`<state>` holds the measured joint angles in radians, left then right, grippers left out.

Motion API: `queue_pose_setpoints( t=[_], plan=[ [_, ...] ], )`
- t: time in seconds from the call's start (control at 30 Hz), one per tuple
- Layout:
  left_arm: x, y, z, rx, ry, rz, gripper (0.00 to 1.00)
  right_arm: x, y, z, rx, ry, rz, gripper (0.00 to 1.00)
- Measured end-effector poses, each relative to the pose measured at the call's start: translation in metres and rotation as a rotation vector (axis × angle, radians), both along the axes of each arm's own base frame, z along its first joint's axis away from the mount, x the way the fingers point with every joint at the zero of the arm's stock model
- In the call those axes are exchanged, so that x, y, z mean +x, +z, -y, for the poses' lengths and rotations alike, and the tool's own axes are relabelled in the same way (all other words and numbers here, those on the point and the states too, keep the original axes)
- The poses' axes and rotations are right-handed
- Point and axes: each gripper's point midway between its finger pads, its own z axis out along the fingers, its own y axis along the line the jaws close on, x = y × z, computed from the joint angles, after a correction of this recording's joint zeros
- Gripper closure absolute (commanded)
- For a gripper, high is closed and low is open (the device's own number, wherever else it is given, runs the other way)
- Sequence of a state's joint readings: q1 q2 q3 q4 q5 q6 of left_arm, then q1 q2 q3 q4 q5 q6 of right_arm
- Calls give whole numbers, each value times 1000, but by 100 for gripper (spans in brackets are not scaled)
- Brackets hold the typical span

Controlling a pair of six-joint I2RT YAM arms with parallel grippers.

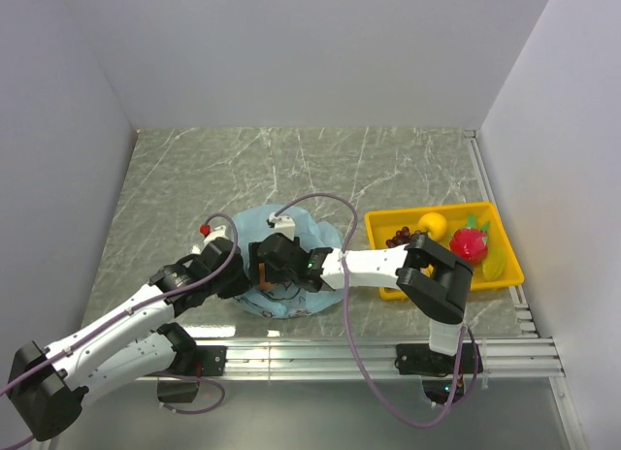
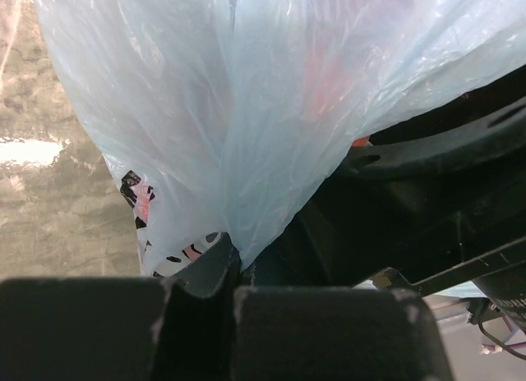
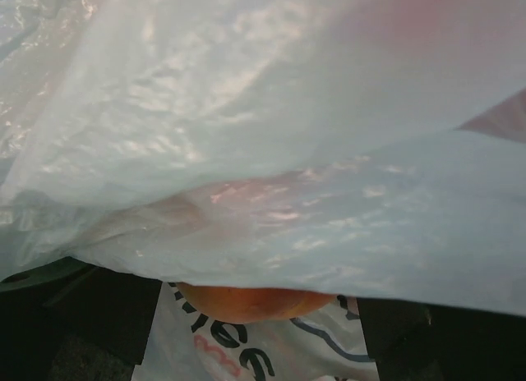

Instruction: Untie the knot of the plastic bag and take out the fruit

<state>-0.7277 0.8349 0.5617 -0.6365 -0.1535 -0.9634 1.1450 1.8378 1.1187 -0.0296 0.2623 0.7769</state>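
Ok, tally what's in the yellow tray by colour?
Yellow fruit: 1
Dark purple grapes: 1
Red fruit with green leaves: 1
Yellow-green piece: 1
Total in the tray: 4

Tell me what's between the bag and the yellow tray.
The right arm and a purple cable lie between bag and tray, per the top view.

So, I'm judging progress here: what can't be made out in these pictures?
Knot of the thin light-blue plastic bag: top view, both arms cover it; wrist views show only film.
Fruit inside: right wrist view, film hides all but one orange fruit's edge.
Fingertips of the right gripper: right wrist view, film drapes over them.
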Motion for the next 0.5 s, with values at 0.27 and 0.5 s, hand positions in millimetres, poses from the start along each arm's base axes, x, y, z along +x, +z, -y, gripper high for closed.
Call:
queue_pose_setpoints(
  t=[0.27, 0.5],
  plan=[
    [0, 0, 0, 1, 0, 1, 100, -3, 9, 15, -4, 20, 40, 94],
    [3, 6, 3, -10, -1, 15, 99, -10, 101, 35, 94, 79, 162, 99]
  ],
)
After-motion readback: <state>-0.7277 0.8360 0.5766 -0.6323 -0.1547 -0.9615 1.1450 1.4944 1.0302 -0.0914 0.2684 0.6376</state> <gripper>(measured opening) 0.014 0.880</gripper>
